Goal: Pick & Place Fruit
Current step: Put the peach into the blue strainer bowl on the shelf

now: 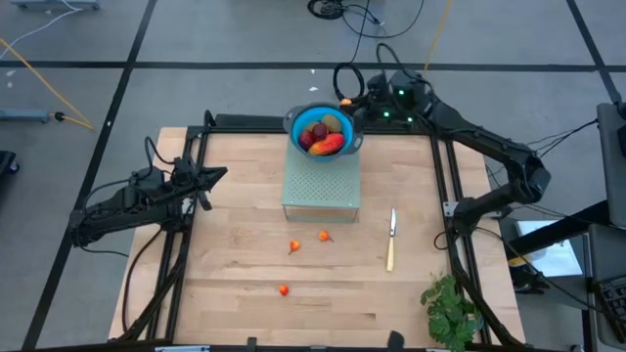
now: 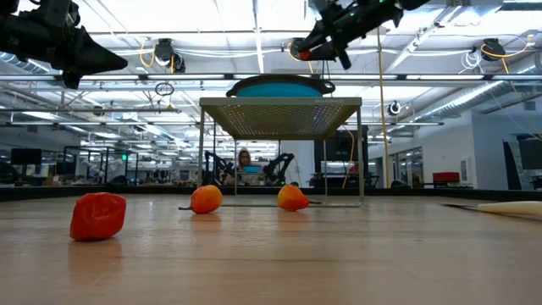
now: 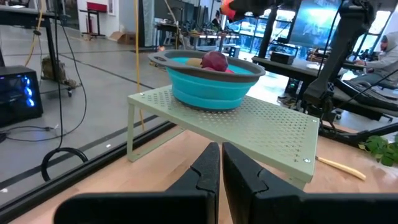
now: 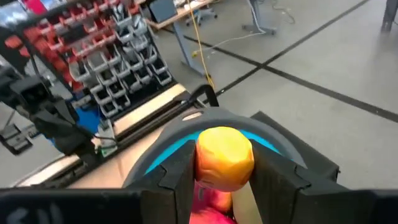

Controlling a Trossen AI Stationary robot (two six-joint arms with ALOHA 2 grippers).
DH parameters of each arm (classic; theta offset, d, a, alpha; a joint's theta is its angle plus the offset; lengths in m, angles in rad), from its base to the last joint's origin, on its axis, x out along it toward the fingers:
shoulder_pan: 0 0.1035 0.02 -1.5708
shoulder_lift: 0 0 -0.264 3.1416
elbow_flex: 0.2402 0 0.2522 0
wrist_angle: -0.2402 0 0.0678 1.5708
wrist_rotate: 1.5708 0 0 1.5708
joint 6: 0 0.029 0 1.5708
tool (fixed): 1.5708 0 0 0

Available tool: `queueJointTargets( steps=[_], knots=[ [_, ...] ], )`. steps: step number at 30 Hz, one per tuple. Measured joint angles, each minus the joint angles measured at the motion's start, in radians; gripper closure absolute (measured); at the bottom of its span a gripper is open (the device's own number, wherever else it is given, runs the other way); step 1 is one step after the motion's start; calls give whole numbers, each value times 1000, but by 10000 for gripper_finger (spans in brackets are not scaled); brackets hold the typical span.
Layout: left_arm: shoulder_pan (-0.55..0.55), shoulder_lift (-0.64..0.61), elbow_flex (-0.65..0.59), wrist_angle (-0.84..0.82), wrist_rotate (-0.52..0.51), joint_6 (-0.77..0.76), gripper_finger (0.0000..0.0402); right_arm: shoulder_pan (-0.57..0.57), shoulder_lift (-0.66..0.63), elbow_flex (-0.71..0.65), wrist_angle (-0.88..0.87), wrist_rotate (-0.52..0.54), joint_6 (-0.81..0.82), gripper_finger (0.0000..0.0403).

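A blue bowl (image 1: 293, 122) stands on a pale green perforated rack (image 1: 321, 186) at the table's far middle. It holds a red-orange mango (image 1: 328, 145), brown kiwis (image 1: 333, 123) and a dark-red ball (image 1: 316, 132). My right gripper (image 1: 346, 99) hovers over the bowl's far rim, shut on a tiny orange fruit (image 4: 224, 158). Three more tiny orange-red fruits (image 1: 294, 246) (image 1: 324, 235) (image 1: 284, 289) lie on the table in front of the rack. My left gripper (image 1: 217, 176) is shut and empty, held above the table's left side. My right gripper pinches the tiny orange fruit by its two opposite sides (image 4: 200, 163) between its two fingers. The fingers come from the table's far right, slanting down. The fruit is lifted clear, above the bowl's far rim (image 4: 217, 119); it also shows in the low view (image 2: 298, 52).
A slim pale-handled knife (image 1: 391, 240) lies right of the rack. A green leafy bunch (image 1: 450, 308) lies at the near right corner. Black frame rails (image 1: 452, 196) run along the table's left and right sides. A person sits in the room beyond the table (image 2: 244, 158).
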Motion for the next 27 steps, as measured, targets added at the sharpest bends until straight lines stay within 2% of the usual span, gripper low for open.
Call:
queueJointTargets(
  steps=[5,13,16,20,27],
  knots=[
    [0,0,0,0,-6,-3,385,16,60,12,-7,-52,-30,277],
    [0,0,0,-1,-20,-3,385,46,83,14,-44,-49,-37,277],
    [0,0,0,-1,-26,-2,385,65,85,14,-69,-21,-42,277],
    [0,0,0,-1,-26,1,385,84,91,14,-96,34,-130,277],
    [0,0,0,-1,-26,-2,385,97,111,13,-79,33,-218,277]
  ],
)
